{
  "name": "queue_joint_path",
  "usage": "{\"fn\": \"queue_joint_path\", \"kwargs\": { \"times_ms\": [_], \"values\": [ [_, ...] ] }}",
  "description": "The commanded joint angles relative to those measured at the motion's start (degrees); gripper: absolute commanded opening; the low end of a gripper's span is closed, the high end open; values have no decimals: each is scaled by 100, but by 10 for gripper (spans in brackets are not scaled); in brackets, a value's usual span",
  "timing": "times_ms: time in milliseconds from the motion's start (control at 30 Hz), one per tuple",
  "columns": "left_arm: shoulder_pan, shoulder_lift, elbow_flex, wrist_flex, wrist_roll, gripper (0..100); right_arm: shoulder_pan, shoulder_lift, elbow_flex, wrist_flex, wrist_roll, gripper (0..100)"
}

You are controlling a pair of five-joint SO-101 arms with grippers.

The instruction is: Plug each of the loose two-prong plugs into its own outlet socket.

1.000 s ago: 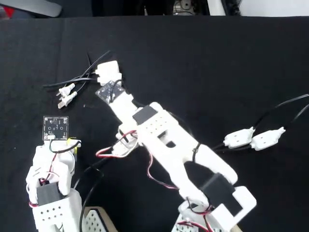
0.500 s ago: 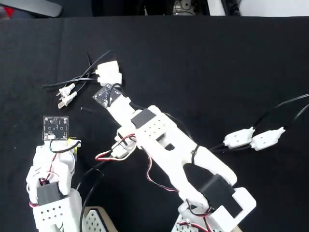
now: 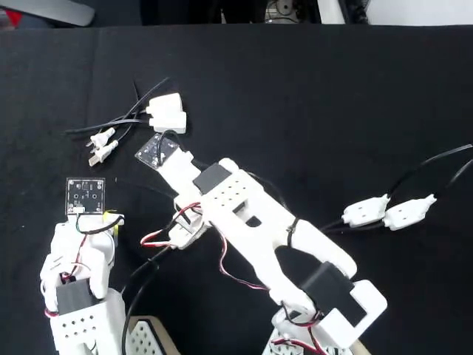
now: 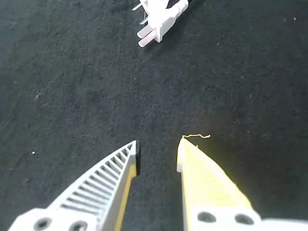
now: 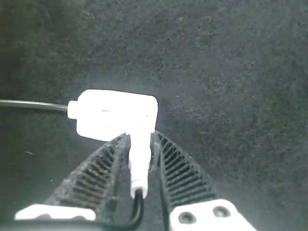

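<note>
While the left gripper (image 4: 156,144) hangs low over the black cloth (image 3: 332,96) at the near-left of the table, its two fingers are spread apart with nothing between them.

Just ahead of it are two loose white plugs (image 3: 102,146), side by side, with black cords trailing toward the far side. The left wrist view has one plug (image 4: 159,21) with its prongs pointing roughly back at the gripper, apart from the fingertips.

Next to the right is a white socket block (image 3: 167,112) (image 5: 113,115) with a cord out of one end. The right arm (image 3: 251,222) stretches diagonally from the near-right up to it. The right gripper (image 5: 139,137) is clamped on a slim white plug (image 5: 139,168) whose front end meets the side of the block. It looks seated, but depth can't be confirmed from this angle. A black cord leaves the plug's back end between the fingers.

At the far right are two white socket pieces (image 3: 366,211) (image 3: 410,211), side by side and nearly touching. Their black cords run off toward the right edge, well apart from both grippers.
</note>
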Motion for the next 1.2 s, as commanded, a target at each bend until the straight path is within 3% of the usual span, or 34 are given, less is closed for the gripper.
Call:
{"fn": "queue_joint_path", "kwargs": {
  "times_ms": [0, 367, 1167],
  "values": [
    [-48, -26, 92, 0, 9, 145, -229, 198, -31, 26, 70, 11],
    [-48, -26, 92, -9, 9, 145, -220, 690, -1042, 826, 114, 11],
    [-48, -26, 92, -9, 9, 145, -70, 673, -1534, 1213, 360, 11]
  ]
}}
